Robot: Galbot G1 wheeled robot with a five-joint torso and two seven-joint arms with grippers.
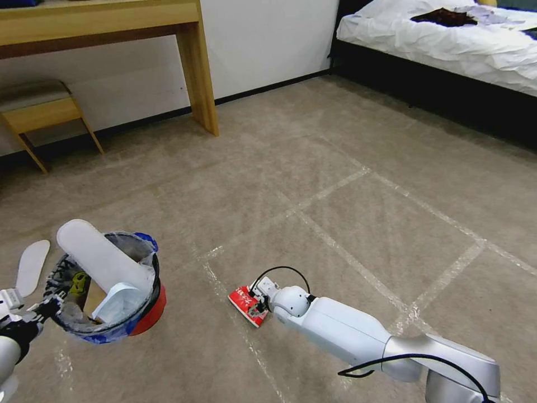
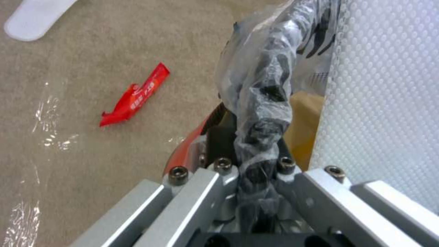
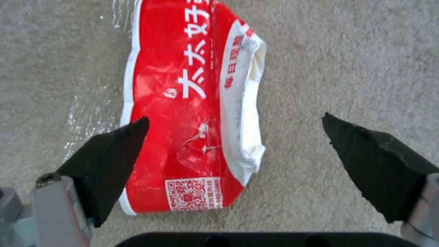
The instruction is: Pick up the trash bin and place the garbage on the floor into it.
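Right gripper [image 3: 235, 123] is hovering over the red wrapper [image 3: 183, 103], jaws apart.
Left gripper [image 2: 249, 171] is clamping the trash bin [image 1: 146, 313] rim at 9 o'clock of the wrapper.

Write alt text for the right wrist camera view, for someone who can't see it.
The right gripper hangs open just above a red wrapper with white lettering and a QR code, lying flat on the beige carpet. Its two black fingertips straddle the wrapper's near end without touching it.

Left end effector [image 2: 256, 178] grips the trash bin [image 2: 270, 85] rim; red wrapper [image 2: 135, 96] lies on the floor [image 2: 114, 154].
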